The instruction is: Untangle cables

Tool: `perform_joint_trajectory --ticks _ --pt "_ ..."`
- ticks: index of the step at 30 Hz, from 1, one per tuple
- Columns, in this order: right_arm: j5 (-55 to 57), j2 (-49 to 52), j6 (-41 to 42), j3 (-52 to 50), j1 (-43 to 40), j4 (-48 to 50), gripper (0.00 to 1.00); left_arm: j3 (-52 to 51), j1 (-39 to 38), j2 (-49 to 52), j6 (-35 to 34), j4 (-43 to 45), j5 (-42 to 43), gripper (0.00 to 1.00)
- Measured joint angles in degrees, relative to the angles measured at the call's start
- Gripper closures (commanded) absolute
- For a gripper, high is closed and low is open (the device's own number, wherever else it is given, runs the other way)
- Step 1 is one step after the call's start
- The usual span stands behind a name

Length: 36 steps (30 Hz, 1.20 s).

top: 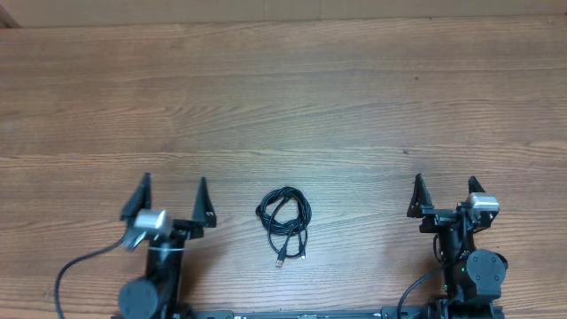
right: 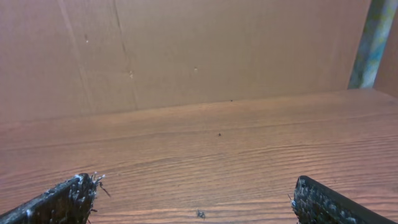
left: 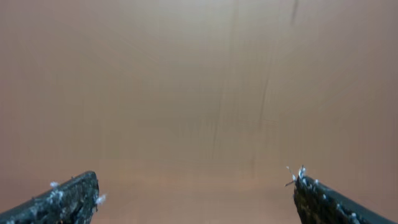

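Both arms are raised well above the near edge of the bench, and nothing is held. The left gripper stands wide apart and empty, and so does the right gripper.

The cables lie in one small coiled bundle between the two. They are off to the right of the left gripper and further off to the left of the right gripper, set a little back from the fingertips toward the bases. The loops overlap, and two plug ends trail from the side of the bundle nearest the bases. One of them looks pale. Neither wrist view shows the cords. The left one gives only a blurred brown surface ahead of its fingers, and the right one shows bare wood and a plain wall beyond.

The untangling looks unstarted, and several things could go wrong from here:

- **Aim:** Each gripper has to swing inward and back to reach the bundle, with its own camera not on the target at the outset, so it may arrive off the mark.
- **Grasp:** The cords are thin and lie flat. Wide fingers coming down could scrape the wood, or pinch several strands together and lift the whole coil as a lump.
- **Pull:** Drawing on the wrong strand may cinch the loops tighter, and a plug end could catch inside a loop.
- **Collision:** With both grippers heading for one small bundle, their fingers could knock together.
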Motion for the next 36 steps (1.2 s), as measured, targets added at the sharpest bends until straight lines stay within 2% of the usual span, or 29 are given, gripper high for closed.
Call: perform_joint_trajectory --ticks 2,5,8,13,32,36 --pt "-0.02 0.0 0.0 0.0 0.0 -0.02 0.0 0.22 0.0 -0.04 0.0 2.71 -0.17 0.0" --pt "-0.02 0.0 0.02 0.0 0.0 -0.02 0.0 0.26 0.0 -0.04 0.0 0.09 -0.22 0.0" --pt "0.0 0.0 0.0 0.0 0.0 0.0 0.0 0.28 0.0 -0.02 0.0 -6.67 -0.35 0.0" --pt "0.0 0.02 0.0 0.0 0.0 0.04 0.0 0.15 0.0 0.11 0.0 -23.71 -0.63 0.0" --pt "0.0 -0.07 0.02 0.0 0.0 0.0 0.0 0.11 0.0 0.61 0.04 -23.65 -0.63 0.0" --pt "-0.02 -0.07 0.02 0.0 0.02 0.0 0.0 0.09 0.0 0.63 0.02 -20.74 -0.61 0.0"
